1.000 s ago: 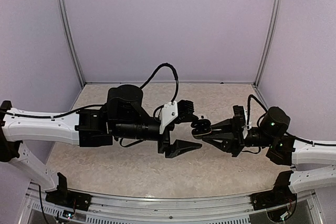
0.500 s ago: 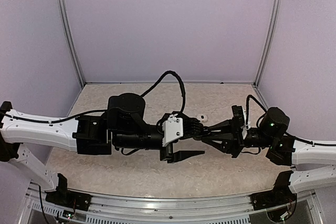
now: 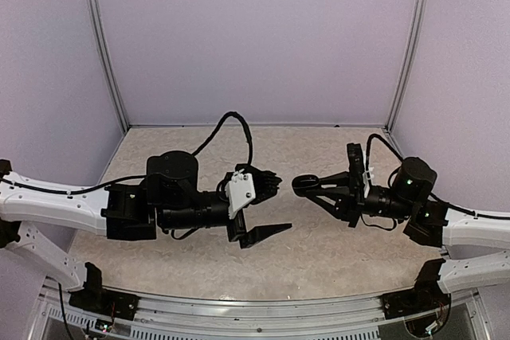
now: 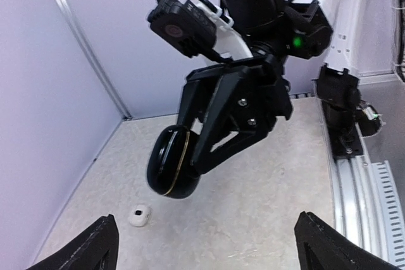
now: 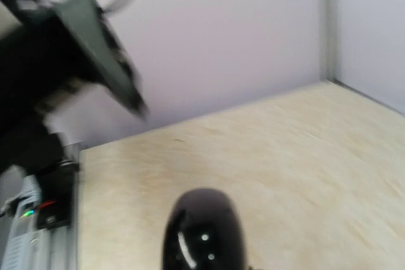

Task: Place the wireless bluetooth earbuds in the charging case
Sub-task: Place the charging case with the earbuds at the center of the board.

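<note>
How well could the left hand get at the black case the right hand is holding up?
Probably yes: the left hand is open, empty and facing the black case, which the right hand grips above the table, rounded end exposed. Nothing sits between them.

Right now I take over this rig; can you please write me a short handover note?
Right tool: shut on the glossy black rounded plastic charging case, held above the table, lid looks closed.
Left tool: open, empty, apart from it.
One small white rounded plastic piece lies on the beige table.
Done: case picked up.
To do: set the closed case down on the table; earbuds not in view.
</note>
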Tool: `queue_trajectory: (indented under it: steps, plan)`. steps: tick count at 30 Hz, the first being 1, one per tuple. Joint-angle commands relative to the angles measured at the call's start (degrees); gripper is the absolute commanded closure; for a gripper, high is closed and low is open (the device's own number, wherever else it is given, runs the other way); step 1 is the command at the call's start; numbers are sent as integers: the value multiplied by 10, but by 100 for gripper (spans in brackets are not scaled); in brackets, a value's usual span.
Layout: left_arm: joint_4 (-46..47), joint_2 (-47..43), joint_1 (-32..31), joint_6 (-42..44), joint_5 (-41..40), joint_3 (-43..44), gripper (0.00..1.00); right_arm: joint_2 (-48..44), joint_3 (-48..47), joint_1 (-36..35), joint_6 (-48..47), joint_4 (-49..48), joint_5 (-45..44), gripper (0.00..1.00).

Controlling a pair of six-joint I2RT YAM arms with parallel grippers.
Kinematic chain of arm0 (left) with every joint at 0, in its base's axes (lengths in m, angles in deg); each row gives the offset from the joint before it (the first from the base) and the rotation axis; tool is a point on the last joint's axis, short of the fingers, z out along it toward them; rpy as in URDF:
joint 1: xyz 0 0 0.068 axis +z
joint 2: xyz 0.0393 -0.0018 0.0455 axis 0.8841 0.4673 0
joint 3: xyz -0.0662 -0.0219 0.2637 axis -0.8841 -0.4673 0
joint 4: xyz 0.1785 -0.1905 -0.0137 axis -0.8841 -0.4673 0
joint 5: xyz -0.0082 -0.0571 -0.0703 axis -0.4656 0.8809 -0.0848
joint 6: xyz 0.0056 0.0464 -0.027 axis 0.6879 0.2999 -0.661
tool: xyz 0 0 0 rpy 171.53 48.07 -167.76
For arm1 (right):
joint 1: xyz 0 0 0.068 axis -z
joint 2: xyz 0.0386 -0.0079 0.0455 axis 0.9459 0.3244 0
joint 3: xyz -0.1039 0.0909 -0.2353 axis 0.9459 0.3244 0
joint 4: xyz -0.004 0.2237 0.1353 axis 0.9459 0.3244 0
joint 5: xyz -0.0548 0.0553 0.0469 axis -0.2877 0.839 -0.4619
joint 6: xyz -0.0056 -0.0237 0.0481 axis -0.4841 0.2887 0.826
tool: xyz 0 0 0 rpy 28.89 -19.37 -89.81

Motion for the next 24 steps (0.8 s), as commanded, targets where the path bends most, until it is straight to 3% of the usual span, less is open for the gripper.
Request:
queue_trajectory:
  steps: [1,9,24]
  plan:
    - [70,-34,34,-107,-60,-15,1,31,-32,61,69,70,-18,100]
    - [88,-54,71,-170,-75,-35,1,154,-36,172,178,63,51,100]
    - [118,-81,69,-170,-122,-75,1,411,-131,250,285,38,112,96]
